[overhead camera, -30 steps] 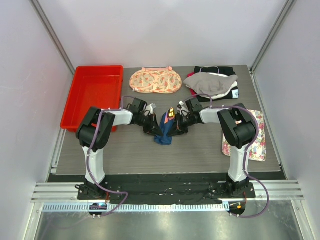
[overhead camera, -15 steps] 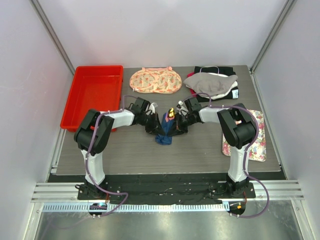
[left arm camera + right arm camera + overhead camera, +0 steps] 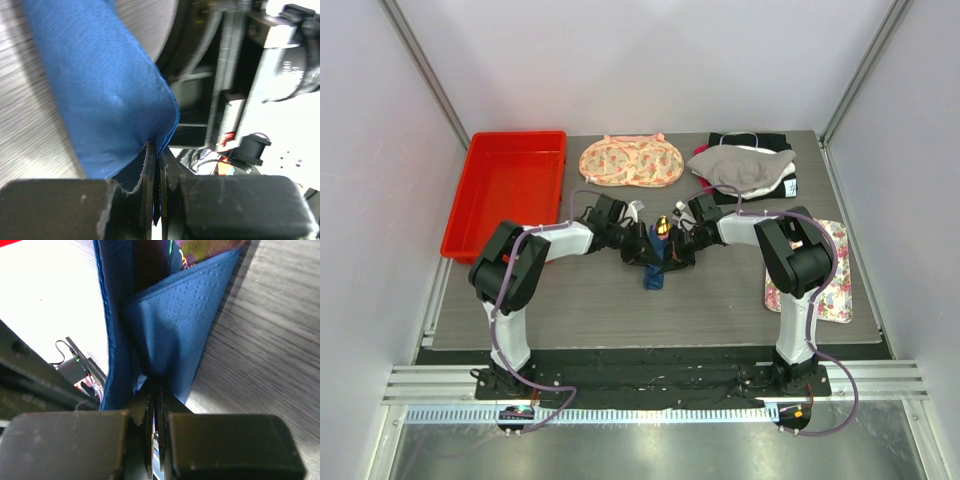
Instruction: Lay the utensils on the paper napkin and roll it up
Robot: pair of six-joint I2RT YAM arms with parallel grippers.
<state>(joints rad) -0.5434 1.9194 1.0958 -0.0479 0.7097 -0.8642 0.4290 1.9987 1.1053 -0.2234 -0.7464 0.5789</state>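
1. The paper napkin [image 3: 654,270], a dark blue bundle, is at the middle of the table [image 3: 570,300] between our two arms. The utensils [image 3: 662,226] poke out of its far end.
2. Our left gripper [image 3: 157,150] is pinched on one napkin edge, and our right gripper [image 3: 156,385] is pinched on a fold opposite.
3. We judge the napkin thin, soft and easily torn, and the utensils light but liable to slide out. It is best held gently by doubled edges.

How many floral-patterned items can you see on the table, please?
2: the peach floral cloth at the far edge, near the middle, and the white floral mat at the right edge, partly covered by the right arm. No others show.
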